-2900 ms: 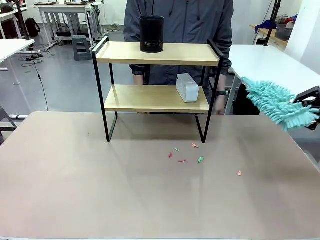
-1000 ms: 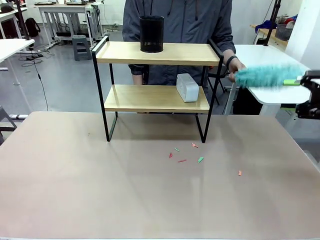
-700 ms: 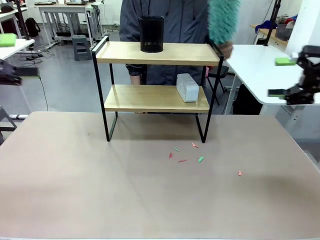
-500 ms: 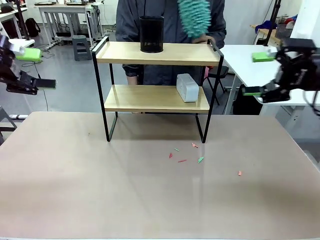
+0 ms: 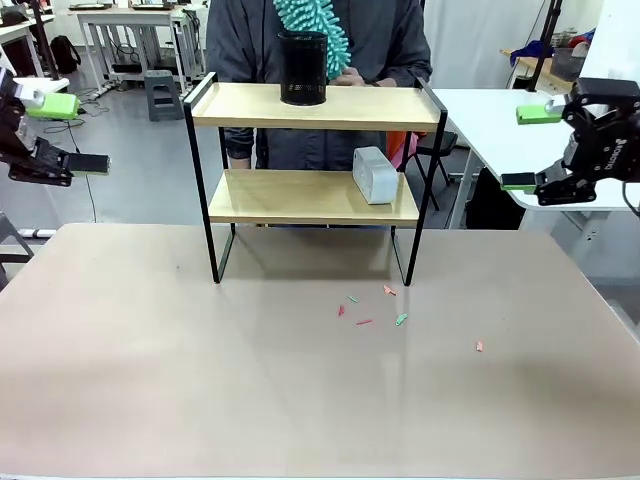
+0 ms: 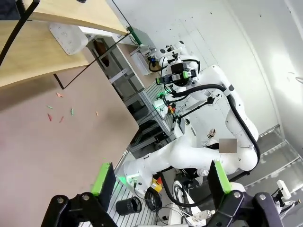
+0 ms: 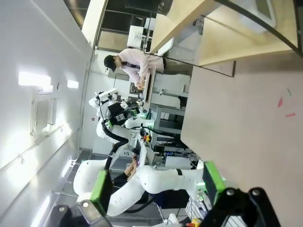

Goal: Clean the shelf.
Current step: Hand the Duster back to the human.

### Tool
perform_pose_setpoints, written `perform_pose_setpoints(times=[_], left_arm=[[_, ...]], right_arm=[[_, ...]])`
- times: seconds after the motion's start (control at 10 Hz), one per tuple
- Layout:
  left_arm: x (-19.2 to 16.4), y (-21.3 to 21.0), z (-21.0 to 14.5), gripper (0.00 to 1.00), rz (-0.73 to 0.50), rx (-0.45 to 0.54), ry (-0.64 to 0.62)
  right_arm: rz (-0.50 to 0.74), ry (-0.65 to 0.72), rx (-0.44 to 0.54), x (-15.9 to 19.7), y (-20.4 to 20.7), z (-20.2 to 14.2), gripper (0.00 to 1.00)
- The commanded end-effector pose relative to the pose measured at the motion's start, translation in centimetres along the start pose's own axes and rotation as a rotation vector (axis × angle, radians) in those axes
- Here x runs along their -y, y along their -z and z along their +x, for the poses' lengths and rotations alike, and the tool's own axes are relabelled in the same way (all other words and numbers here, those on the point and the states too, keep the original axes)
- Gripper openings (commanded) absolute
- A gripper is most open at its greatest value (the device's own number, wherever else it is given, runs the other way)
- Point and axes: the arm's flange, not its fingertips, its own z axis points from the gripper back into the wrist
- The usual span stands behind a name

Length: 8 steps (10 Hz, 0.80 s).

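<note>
Behind the black cup (image 5: pixel 303 67) on the shelf (image 5: pixel 315 105), duster (image 5: pixel 314 30) partly hidden. Cup contents indiscernible. Left gripper (image 5: pixel 62 133) and right gripper (image 5: pixel 530 147): fingers apart, empty.

One shelf (image 5: pixel 315 105), maybe six scraps (image 5: pixel 401 319), two tools.

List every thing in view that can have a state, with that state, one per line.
shelf: upright on the table, both boards carrying things.
black mesh cup: upright on the top board.
white box: on the lower board, right end.
teal duster: held by the person behind the cup.
paper scraps: scattered on the table before the shelf.
left gripper: open, empty.
right gripper: open, empty.
</note>
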Motion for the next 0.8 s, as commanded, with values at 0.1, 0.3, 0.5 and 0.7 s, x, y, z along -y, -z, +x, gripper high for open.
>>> perform_pose_setpoints(times=[0.1, 0.3, 0.5, 0.7], left_arm=[[0.24, -0.16, -0.03, 1.0, -0.02, 0.007, -0.003], [0.24, -0.16, -0.03, 1.0, -0.02, 0.007, -0.003], [0.24, -0.16, -0.03, 1.0, -0.02, 0.007, -0.003], [0.24, -0.16, -0.03, 1.0, -0.02, 0.007, -0.003]], right_arm=[[0.0, -0.004, -0.01, -0.09, 0.18, -0.03, 1.0], [0.0, -0.004, -0.01, -0.09, 0.18, -0.03, 1.0], [0.0, -0.004, -0.01, -0.09, 0.18, -0.03, 1.0], [0.0, -0.004, -0.01, -0.09, 0.18, -0.03, 1.0]])
